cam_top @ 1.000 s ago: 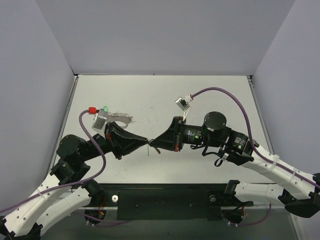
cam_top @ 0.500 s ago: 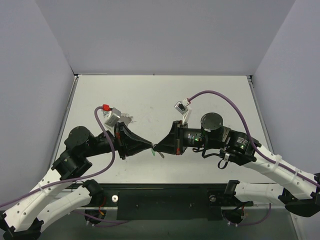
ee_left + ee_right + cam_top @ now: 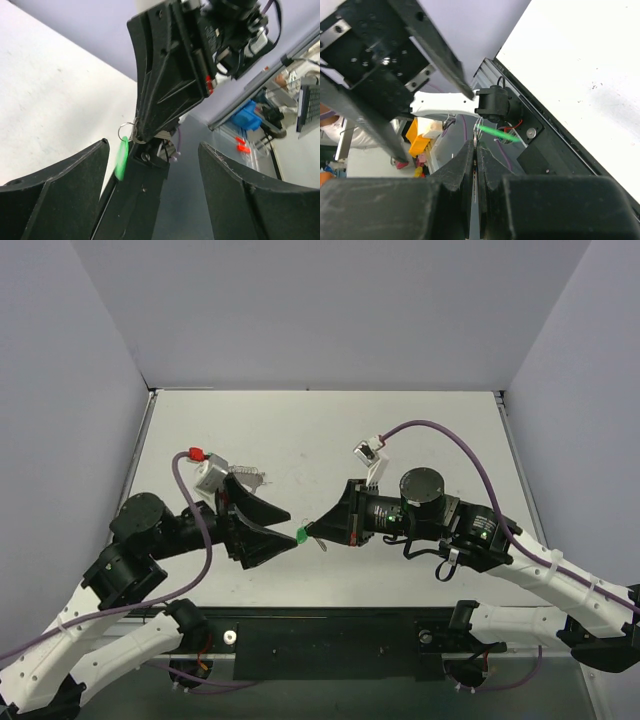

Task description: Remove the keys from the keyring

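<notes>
My right gripper is shut on the keyring, a small thin silvery loop that sticks out just past its fingertips above the table's near part. One of the keys, green-headed, hangs from that loop. In the left wrist view the keyring shows at the right gripper's tip, with the green key below it. My left gripper faces the right one, jaws wide open and holding nothing. The key lies close to one of its fingers.
A small silvery toothed metal piece lies on the white table behind the left wrist. The black base rail runs along the near edge. Grey walls close the left, back and right sides.
The left gripper, shut tip to tip against the right gripper before, has opened wide and drawn back slightly. The green key now shows hanging at the right gripper's tip.
</notes>
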